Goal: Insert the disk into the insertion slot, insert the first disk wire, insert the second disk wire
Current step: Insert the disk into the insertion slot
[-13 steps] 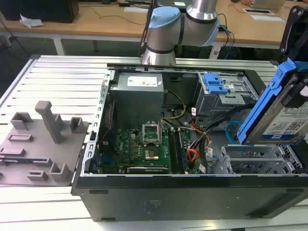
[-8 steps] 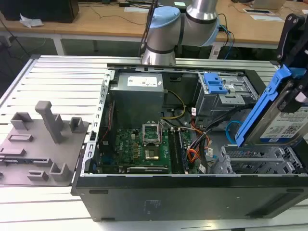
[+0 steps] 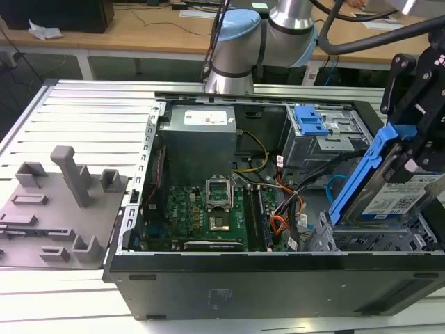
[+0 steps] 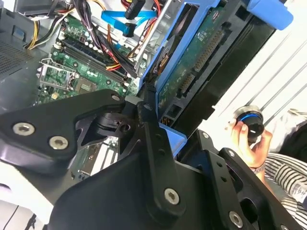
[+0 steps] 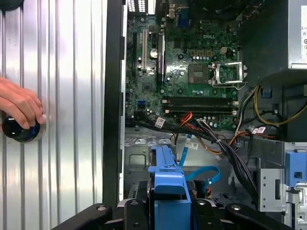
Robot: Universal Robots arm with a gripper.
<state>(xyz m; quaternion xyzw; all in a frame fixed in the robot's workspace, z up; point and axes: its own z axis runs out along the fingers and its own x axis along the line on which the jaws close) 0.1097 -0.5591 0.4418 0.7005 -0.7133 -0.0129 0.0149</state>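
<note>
Your slatted metal counter (image 3: 83, 104) spans the exterior view, and the open computer case (image 3: 278, 285) lies on it from the centre out to four o'clock. The arm (image 3: 236, 42) stands behind the case at twelve o'clock. A grey fixture plate (image 3: 55, 209) with upright blocks lies at nine o'clock, just beside the case. Inside the case, the power supply (image 3: 201, 139) sits near the centre, with the green motherboard (image 3: 201, 216) below it towards six o'clock. The insertion slot (image 3: 368, 240), a perforated grey cage, occupies the case's corner at four o'clock. The disk (image 3: 389, 198) in its blue carrier is tilted steeply above that cage at three o'clock, its lower end down at the cage's rim; you cannot tell whether they touch. Your end effector (image 3: 414, 149) is clenched on the disk's raised end, grasping it. In the first wrist view, a person's hand (image 5: 19, 103) rests on a black knob (image 5: 19, 130) on the counter.
</note>
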